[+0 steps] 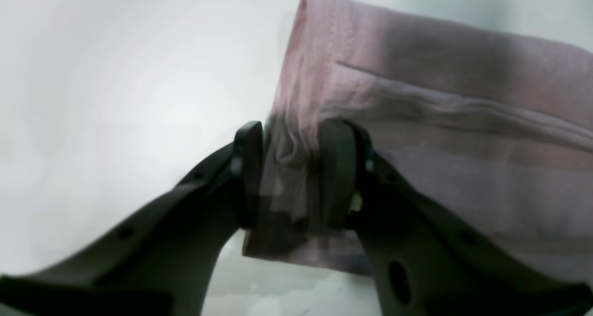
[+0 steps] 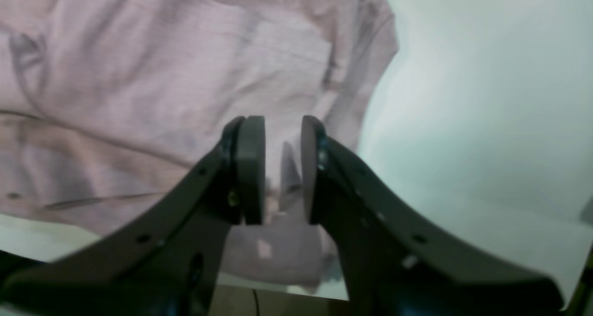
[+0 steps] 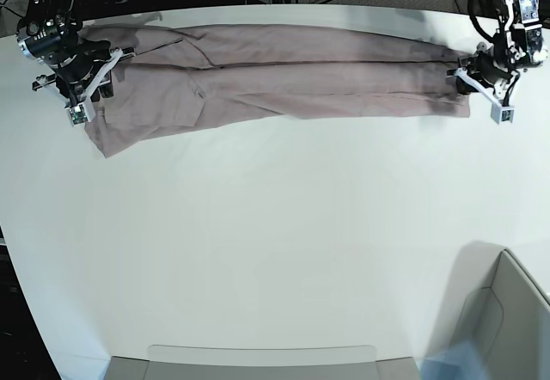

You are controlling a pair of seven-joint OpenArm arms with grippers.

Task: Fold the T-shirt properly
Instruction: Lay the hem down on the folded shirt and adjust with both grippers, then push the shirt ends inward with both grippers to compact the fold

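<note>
Both grippers flank one T-shirt (image 3: pixel 284 75), stretched long across the white table's (image 3: pixel 284 242) far edge. Left gripper (image 1: pixel 292 177) stands with its pads apart and a blurred hem between them. Right gripper (image 2: pixel 282 167) is parted over the wrinkled end. One dusty pink garment, creased lengthwise.
</note>
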